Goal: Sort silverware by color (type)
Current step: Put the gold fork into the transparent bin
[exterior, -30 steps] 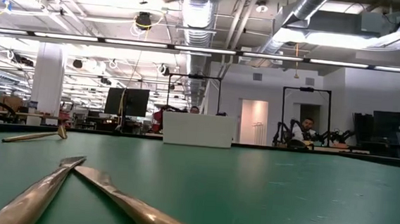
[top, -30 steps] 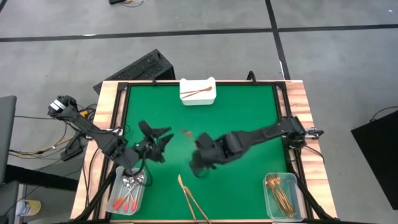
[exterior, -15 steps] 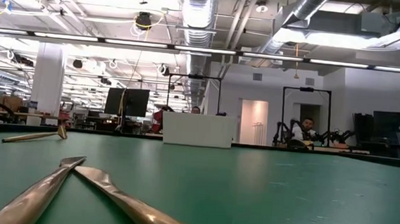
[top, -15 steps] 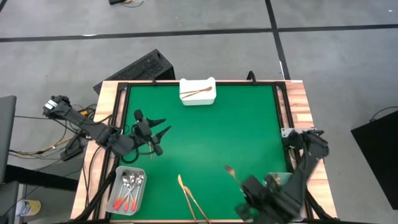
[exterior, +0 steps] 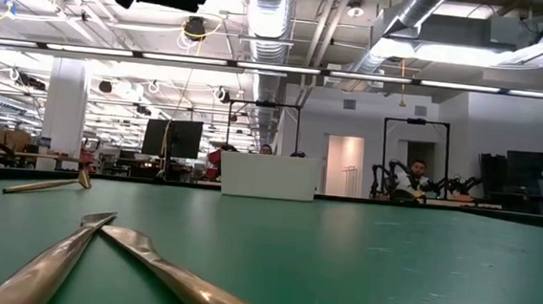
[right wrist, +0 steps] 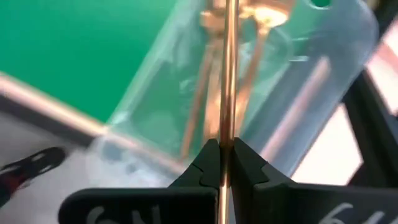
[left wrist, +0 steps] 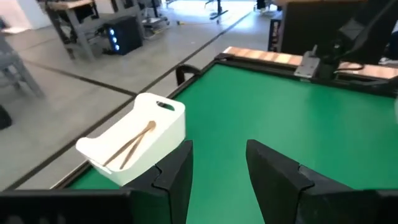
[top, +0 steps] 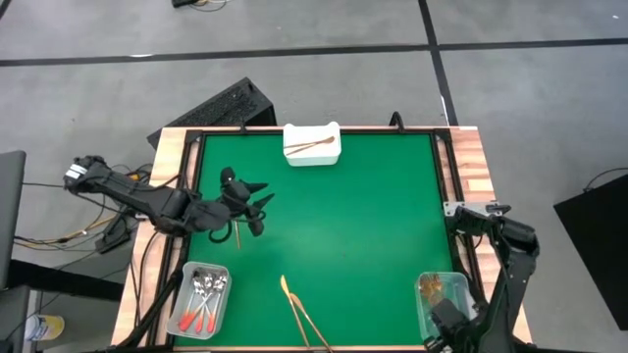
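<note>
Swinging clear across the bench, the right arm is now parked over the clear bin point(top: 444, 299) at the near right corner, where a second ago it was working mid-bench. Its right claw point(right wrist: 222, 163) is pinched tight on a slim gold utensil point(right wrist: 227, 74), holding it straight above the gold pieces already lying in that bin. The left arm is sliding away from the near-left bin point(top: 199, 299) toward the left middle of the bench, and its left claw point(left wrist: 217, 165) is hanging open and empty, facing the white tray point(left wrist: 138, 144).

Scoring it as it stands: red-handled spoons point(top: 200, 296) are sitting in the near-left bin, a bundle of gold pieces point(top: 441, 300) is filling the right bin, and two copper-looking pieces point(top: 312, 147) are resting in the white tray at the far edge. One gold utensil is about to drop, by my reckoning. Still waiting on the green bench point(top: 343, 211) are two long gold pieces point(top: 300, 316) crossing near the front edge, and one more utensil point(top: 236, 233) lying under the left claw. I'm judging this well past halfway, with three or so pieces left.
</note>
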{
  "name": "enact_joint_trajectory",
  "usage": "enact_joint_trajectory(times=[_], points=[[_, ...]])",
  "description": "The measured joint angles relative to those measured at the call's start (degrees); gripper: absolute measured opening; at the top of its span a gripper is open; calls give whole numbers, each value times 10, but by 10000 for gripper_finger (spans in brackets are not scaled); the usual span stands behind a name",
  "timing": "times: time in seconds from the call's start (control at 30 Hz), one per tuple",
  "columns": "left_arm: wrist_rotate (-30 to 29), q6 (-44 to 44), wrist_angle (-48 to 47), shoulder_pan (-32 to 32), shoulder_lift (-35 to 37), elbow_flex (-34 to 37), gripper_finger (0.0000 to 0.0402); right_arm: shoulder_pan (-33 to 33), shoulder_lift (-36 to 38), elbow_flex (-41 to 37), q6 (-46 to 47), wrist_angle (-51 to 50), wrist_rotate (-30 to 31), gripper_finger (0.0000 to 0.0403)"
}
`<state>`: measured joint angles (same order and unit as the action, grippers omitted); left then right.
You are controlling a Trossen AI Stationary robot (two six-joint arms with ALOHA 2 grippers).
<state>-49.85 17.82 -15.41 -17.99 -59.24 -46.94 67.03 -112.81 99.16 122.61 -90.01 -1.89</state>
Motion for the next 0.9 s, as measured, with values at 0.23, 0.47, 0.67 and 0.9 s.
enact_joint_trajectory(times=[0.23, 0.47, 0.67, 0.9], points=[[57, 43, -36, 22, 0, 0, 139, 7, 0, -64, 21, 0, -19, 59], [50, 163, -154, 35, 0, 4, 139, 1, 6, -65, 46, 0, -8, 184], [100, 329, -291, 102, -30, 5, 139, -39, 36, -42, 31, 0, 106, 257], [188, 362, -320, 208, -81, 5, 139, -133, 98, -41, -17, 1, 246, 258]])
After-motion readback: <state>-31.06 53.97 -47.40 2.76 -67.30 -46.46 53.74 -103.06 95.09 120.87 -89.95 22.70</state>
